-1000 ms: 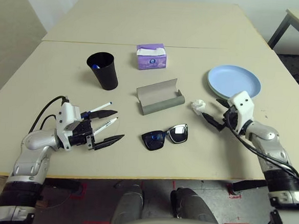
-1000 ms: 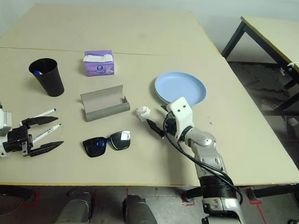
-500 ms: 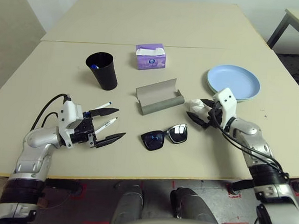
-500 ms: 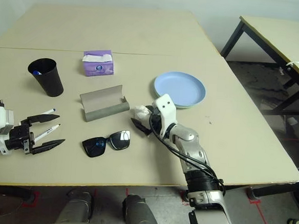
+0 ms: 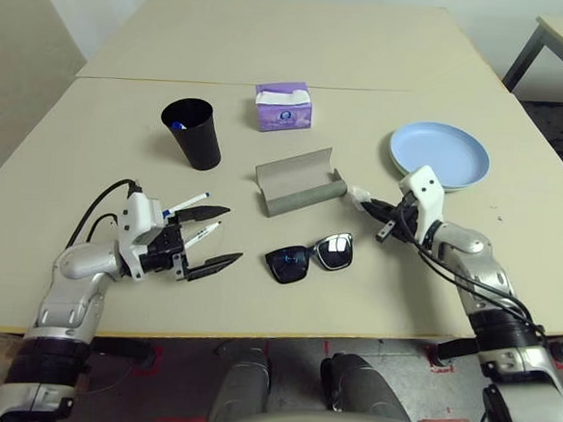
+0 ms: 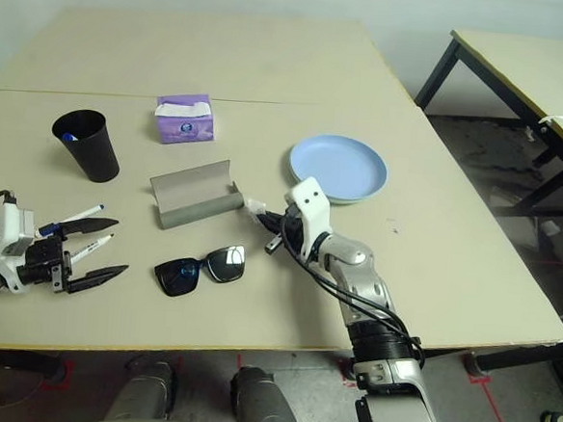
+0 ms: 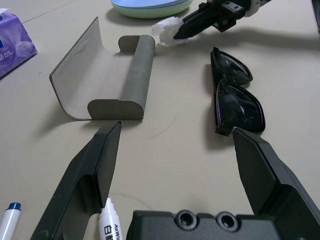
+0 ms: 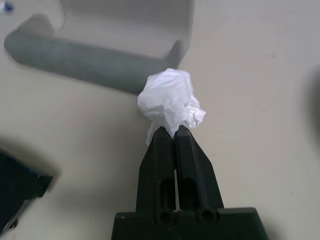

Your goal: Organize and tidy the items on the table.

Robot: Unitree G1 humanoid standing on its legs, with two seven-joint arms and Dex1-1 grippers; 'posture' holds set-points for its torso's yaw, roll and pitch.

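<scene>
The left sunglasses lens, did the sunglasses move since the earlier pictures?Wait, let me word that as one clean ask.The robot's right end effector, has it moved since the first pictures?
Yes. In the left eye view, the right end effector has moved to picture left, closer to the grey glasses case.

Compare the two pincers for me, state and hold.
The right pincer is shut on the crumpled white tissue; the left pincer is open. The right pincer grips something, while the left pincer has nothing between its fingertips. Both pincers have two black fingers.

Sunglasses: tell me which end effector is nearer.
Right: the right end effector is just beyond the sunglasses, slightly right; the left end effector is farther off, to their left.
</scene>
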